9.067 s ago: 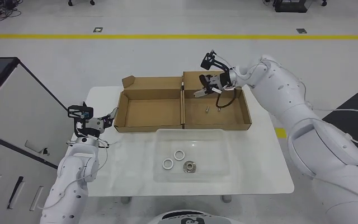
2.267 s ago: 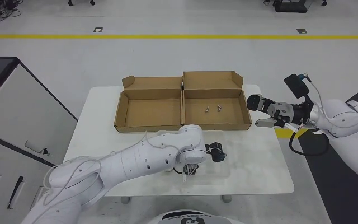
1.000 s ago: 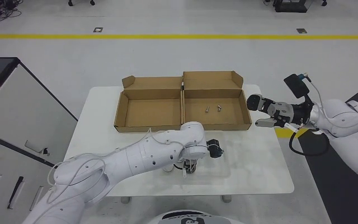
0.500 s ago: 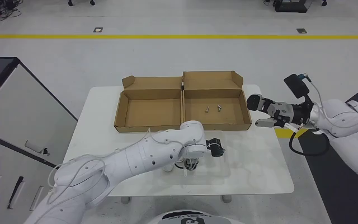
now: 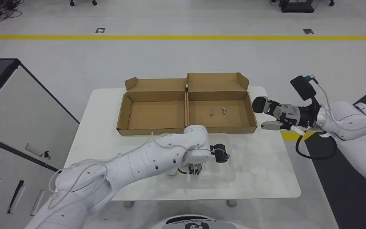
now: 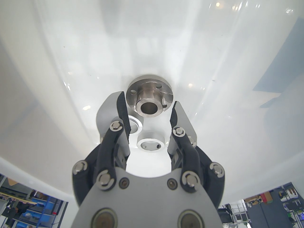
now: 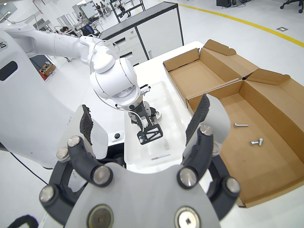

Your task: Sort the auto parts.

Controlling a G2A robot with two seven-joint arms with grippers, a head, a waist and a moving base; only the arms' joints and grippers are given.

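Observation:
In the left wrist view a metal flanged hub (image 6: 148, 98) lies on the floor of the clear tray (image 6: 71, 48). My left gripper (image 6: 147, 100) is open with one finger on each side of the hub. Two white rings (image 6: 150, 142) lie just beside the hub, and a finger partly hides one. From above, the left arm covers most of the tray (image 5: 246, 154), with the left gripper (image 5: 194, 169) pointing down into it. My right gripper (image 5: 264, 114) is open and holds nothing, off the right end of the cardboard boxes. Its fingers (image 7: 201, 112) frame the table.
Two open cardboard boxes stand side by side behind the tray. The left box (image 5: 153, 111) is bare. The right box (image 5: 234, 117) holds two bolts (image 5: 211, 111) (image 5: 223, 109). A grey cabinet (image 5: 23, 114) stands left of the table.
Since the earliest frame the left arm has swung from the table's left edge down into the tray, and the right arm has drawn back from the right box. Over the last second both stay nearly still.

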